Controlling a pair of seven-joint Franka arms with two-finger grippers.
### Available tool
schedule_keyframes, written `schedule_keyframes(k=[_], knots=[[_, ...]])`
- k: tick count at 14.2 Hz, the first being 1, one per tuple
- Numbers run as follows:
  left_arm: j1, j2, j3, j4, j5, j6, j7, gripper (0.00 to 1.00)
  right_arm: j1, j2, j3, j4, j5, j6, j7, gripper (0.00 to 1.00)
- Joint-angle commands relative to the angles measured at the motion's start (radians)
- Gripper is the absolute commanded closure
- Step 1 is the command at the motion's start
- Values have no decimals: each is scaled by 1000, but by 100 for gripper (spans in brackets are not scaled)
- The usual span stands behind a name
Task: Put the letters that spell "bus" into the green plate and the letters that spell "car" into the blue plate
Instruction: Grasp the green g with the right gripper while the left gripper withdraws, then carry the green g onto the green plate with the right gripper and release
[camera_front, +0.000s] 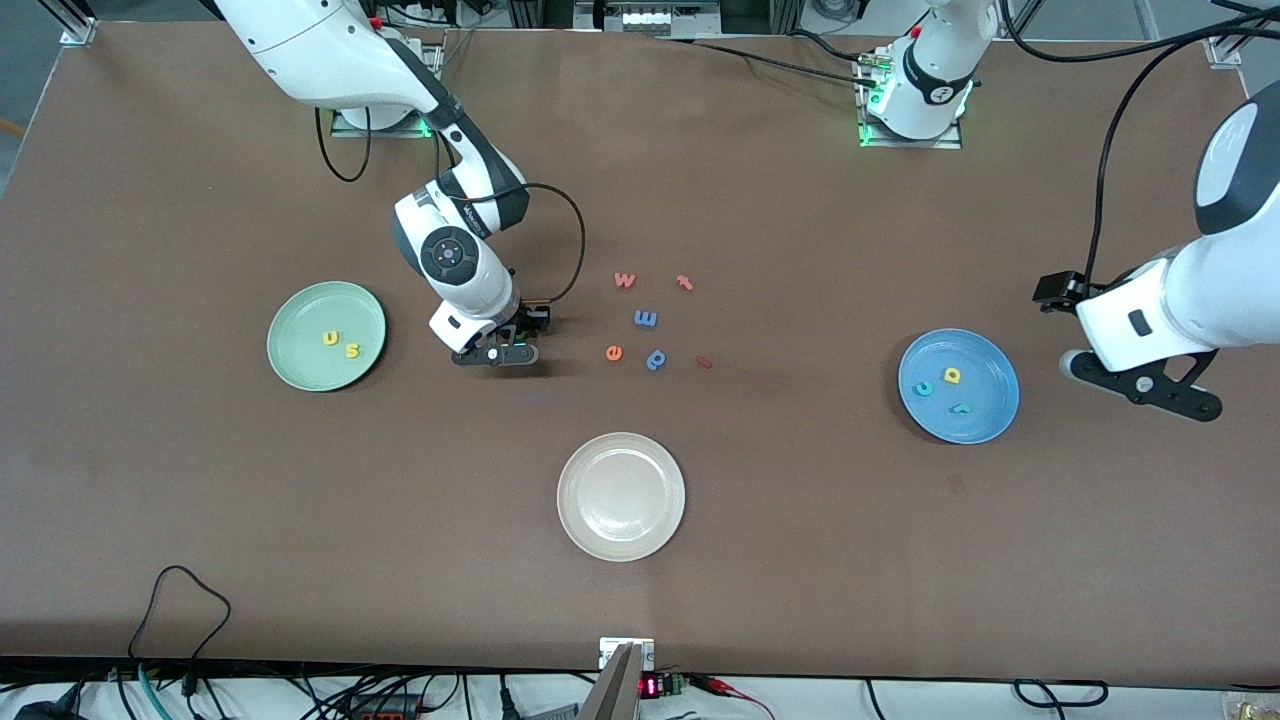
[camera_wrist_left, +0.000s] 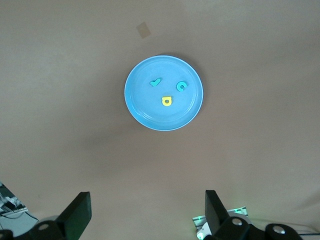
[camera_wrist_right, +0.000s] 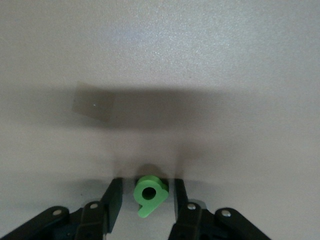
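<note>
In the front view, the yellow "u" (camera_front: 330, 338) and "s" (camera_front: 352, 350) are seen in the green plate (camera_front: 300, 365), and the right pincer (camera_front: 497, 352) is held low over the counter (camera_front: 800, 520) beside it. In the left wrist view, the teal "c" (camera_wrist_left: 182, 87), yellow "a" (camera_wrist_left: 166, 101) and teal "r" (camera_wrist_left: 155, 81) are seen in the blue plate (camera_wrist_left: 145, 112), with the left pincer (camera_wrist_left: 147, 220) spread wide and empty. In the right wrist view, the green "b" (camera_wrist_right: 149, 195) is seen between the fingers (camera_wrist_right: 113, 202), which stand just beside it; a firm pinch cannot be told

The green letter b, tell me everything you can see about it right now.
The green "b" is a small bright-green toy letter, matte like foam or plastic, with a round bowl pierced by a hole and a short stem. It sits between the two dark fingers of the right end effector, which close on its sides, low over bare brown table between the green plate and the loose letters. It is mostly hidden in the front view.
</note>
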Motion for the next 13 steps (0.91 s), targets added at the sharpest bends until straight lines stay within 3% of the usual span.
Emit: schedule_keyframes(k=[1,2,4,6,8,10,13], knots=[[-153,-119,283,-71,-186,78,-2,0,13,15,-8,9,7,3,8,68],[-204,-177,394,-141,-267,142,-2,0,13,16,-8,9,7,3,3,81],[-296,-277,577,-278,-401,259,-4,0,11,18,-8,9,7,4,0,96],[-390,-384,700,-421,-435,378,-8,0,11,18,-8,9,7,3,-4,100],[-433,-485,733,-551,-430,448,-25,0,-1,5,-8,9,6,-5,-9,100],[-421,-500,732,-562,-426,419,-22,0,-37,-57,-8,7,1,-26,-32,100],[-407,-490,725,-553,-406,388,-18,0,-166,-184,-8,7,0,-219,-177,100]])
